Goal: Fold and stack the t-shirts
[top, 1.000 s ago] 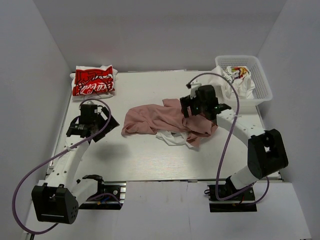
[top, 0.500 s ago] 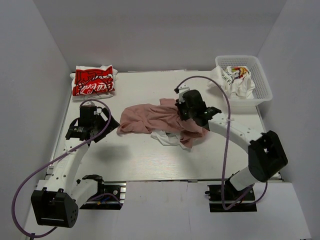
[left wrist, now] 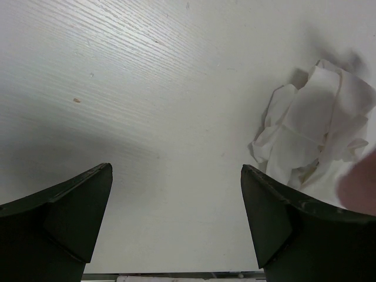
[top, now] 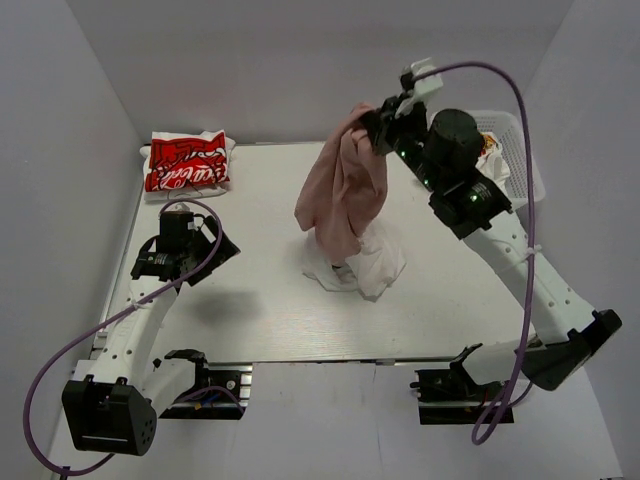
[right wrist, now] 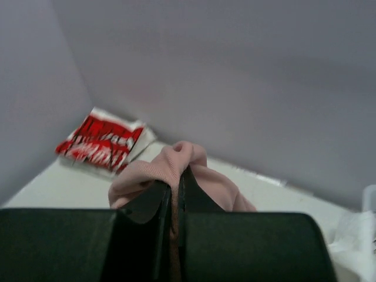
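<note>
My right gripper is raised high over the back of the table, shut on a bunch of the dusty-pink t-shirt. The shirt hangs down from it in a long drape. In the right wrist view the pink cloth bulges out above the closed right gripper. A crumpled white t-shirt lies on the table under the drape's lower end. The white t-shirt with red script print lies folded at the back left corner. My left gripper hovers open over bare table at the left, its jaws wide around nothing.
A white mesh basket stands at the back right, partly behind my right arm, with white cloth bearing a colourful print inside. The left wrist view shows the crumpled white cloth to its upper right. Grey walls close in on three sides.
My right gripper closed on the pink shirt lying spread on the table and lifted it high toward the back, so it now hangs. The left arm barely moved.
</note>
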### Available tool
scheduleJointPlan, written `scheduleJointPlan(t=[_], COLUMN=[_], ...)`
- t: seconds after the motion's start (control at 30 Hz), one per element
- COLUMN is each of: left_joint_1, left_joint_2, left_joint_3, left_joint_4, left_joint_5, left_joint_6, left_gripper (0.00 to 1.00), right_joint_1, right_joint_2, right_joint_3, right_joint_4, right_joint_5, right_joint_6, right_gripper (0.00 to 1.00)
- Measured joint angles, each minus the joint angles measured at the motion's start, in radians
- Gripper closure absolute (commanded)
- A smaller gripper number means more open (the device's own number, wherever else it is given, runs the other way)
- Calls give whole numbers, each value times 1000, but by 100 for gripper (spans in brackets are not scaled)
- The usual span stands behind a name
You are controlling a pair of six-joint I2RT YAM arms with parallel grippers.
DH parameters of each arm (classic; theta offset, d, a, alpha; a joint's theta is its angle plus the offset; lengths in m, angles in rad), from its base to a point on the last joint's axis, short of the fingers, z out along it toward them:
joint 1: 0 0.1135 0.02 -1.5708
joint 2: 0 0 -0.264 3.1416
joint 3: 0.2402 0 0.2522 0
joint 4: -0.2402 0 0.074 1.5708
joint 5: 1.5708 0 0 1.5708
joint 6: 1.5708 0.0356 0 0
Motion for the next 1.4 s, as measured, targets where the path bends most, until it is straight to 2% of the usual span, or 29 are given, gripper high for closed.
scheduleJointPlan(t=[0.13,0.3,0.5,0.63,0.8,0.9,1.03,1.13,1.3,1.33,1.37,1.4], left_joint_1=[0,0,0,0,0,0,0,0,-1,-3,-5,-6], left_joint_2=[0,1,32,88,154,195,253,278,285,289,294,303], left_joint_3=[0,0,2,3,7,10,22,24,31,36,41,47], left_joint_4=[-8,-12,-14,-15,-18,-23,-39,-40,-10,2,15,29], left_joint_5=[-6,-19,-44,-63,-81,-96,-109,-113,-60,-41,-21,0], left_joint_6=[0,0,3,2,0,-2,-5,-5,10,15,23,26], left_gripper=[0,0,0,0,0,0,0,0,0,0,0,0], right_joint_1=[-38,-122,-254,-373,-519,-594,-688,-733,-748,-748,-750,-753], right_joint_2=[103,230,333,449,544,616,801,910,1044,1044,1033,1012], right_joint_3=[215,470,527,573,520,493,503,425,388,394,401,400], right_joint_4=[-18,-22,209,312,290,223,114,48,-51,-61,-69,-78], right_joint_5=[142,372,626,691,638,513,302,160,69,50,24,-8], right_joint_6=[-9,-133,-406,-512,-475,-392,-290,-257,-208,-198,-183,-165], right_gripper=[100,100,100,100,100,100,100,100,100,86,67,38])
